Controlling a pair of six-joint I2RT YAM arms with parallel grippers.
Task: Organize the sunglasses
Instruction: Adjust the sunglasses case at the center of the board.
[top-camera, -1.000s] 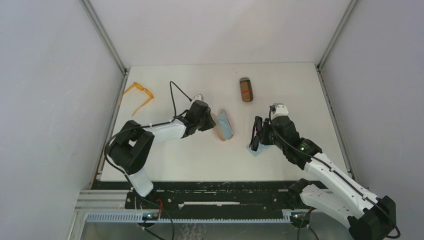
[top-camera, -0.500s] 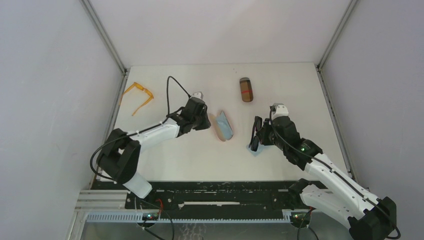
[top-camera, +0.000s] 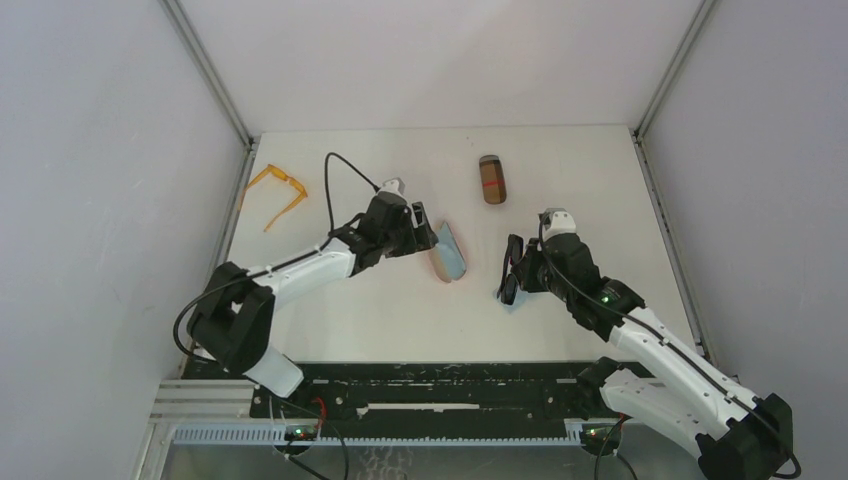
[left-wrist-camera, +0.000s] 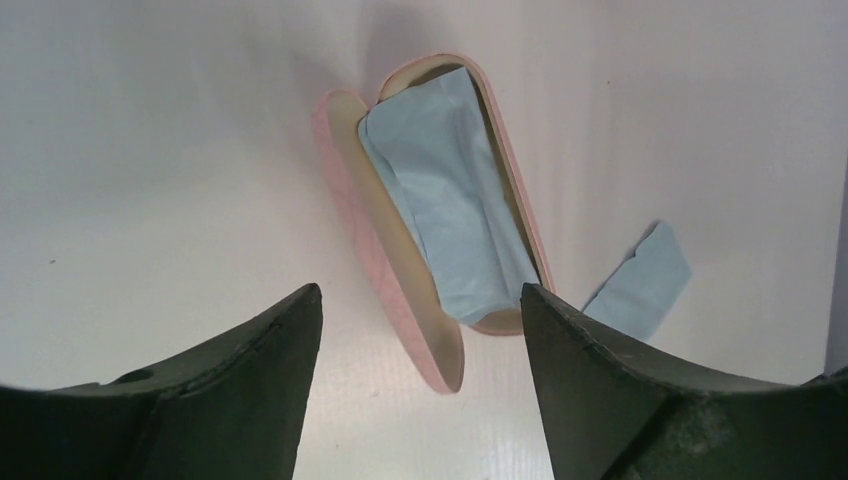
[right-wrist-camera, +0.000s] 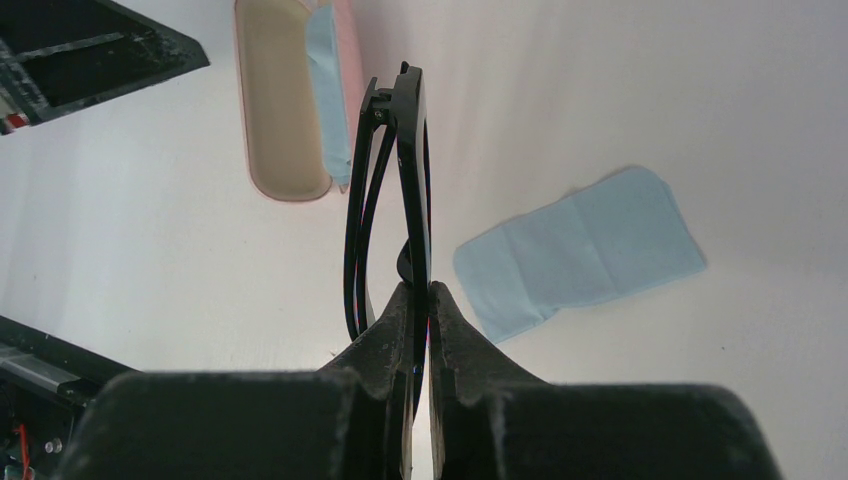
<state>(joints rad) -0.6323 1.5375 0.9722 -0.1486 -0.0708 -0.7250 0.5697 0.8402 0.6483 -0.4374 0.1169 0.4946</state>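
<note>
Pink case (left-wrist-camera: 345, 190) lies beyond left claw (left-wrist-camera: 420, 293), newly parted (right claw (right-wrist-camera: 421, 296) clamps black sunglasses (right-wrist-camera: 411, 150)).

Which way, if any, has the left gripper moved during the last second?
Yes, slightly. The left gripper has shifted toward the far edge of the table, judged against the pink case, and has opened.

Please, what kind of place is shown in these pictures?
Probably a robot test cell in a lab: a white table walled by plain grey panels on metal posts, with a left arm and a right arm bolted at its near edge.
</note>
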